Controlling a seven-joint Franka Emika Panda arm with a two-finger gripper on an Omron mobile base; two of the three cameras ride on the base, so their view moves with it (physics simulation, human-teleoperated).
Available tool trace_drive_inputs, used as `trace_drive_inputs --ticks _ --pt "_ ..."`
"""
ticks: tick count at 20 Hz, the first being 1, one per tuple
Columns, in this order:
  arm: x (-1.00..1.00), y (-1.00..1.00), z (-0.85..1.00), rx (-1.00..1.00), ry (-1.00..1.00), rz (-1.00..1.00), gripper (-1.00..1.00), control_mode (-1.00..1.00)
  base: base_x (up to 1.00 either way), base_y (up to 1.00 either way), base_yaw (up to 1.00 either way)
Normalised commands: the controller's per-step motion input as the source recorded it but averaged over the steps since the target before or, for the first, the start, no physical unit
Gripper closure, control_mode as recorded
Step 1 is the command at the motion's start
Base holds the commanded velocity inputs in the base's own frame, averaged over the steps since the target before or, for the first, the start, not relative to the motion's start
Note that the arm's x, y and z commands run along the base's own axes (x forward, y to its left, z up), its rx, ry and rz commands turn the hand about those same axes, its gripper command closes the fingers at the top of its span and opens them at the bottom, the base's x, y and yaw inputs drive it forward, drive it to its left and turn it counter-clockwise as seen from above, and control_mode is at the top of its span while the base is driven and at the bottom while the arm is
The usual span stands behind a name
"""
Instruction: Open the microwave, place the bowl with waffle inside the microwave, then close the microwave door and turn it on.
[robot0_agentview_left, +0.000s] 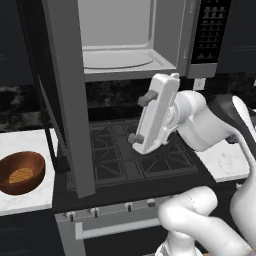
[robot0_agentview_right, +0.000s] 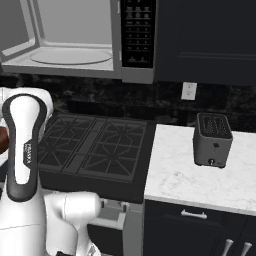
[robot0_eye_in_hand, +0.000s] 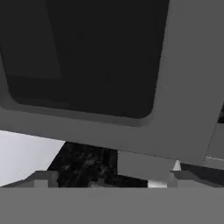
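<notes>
I find the large stainless-grey microwave (robot0_agentview_left: 135, 40) with its cavity exposed. Its wide grey-framed, dark-glass microwave door (robot0_agentview_left: 67, 95) hangs out over the black gas stove (robot0_agentview_left: 135, 155), between the white two-finger gripper (robot0_agentview_left: 140, 119) and the glossy reddish-brown wooden bowl (robot0_agentview_left: 21, 172) on the white counter (robot0_agentview_left: 30, 200) to the left. The jaws stand wide, holding nothing. Risk: reaching leftward could strike the door edge or tip the bowl, spilling the small golden gridded waffle (robot0_agentview_left: 21, 175).

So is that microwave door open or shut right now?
Open. The microwave door is swung out to the left, leaving the microwave cavity and its turntable exposed.
</notes>
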Motion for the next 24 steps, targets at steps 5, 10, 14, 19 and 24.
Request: trace_drive_inputs --ticks 5,10,14,19,24 --pt "0.81 -0.82 -0.35 -0.34 -0.02 -0.41 -1.0 -1.0 0.0 0.0 0.0" --pt "0.67 0.04 -0.73 -0.71 -0.03 -0.54 -1.0 -1.0 0.0 0.0 0.0" --pt "0.62 0.88 -0.66 -0.65 -0.01 -0.46 -1.0 -1.0 0.0 0.0 0.0" --pt "0.5 0.96 -0.55 -0.32 0.0 -0.2 -1.0 -1.0 0.0 0.0 0.0" --pt "0.69 0.1 -0.63 -0.23 0.05 -0.01 -1.0 -1.0 0.0 0.0 0.0"
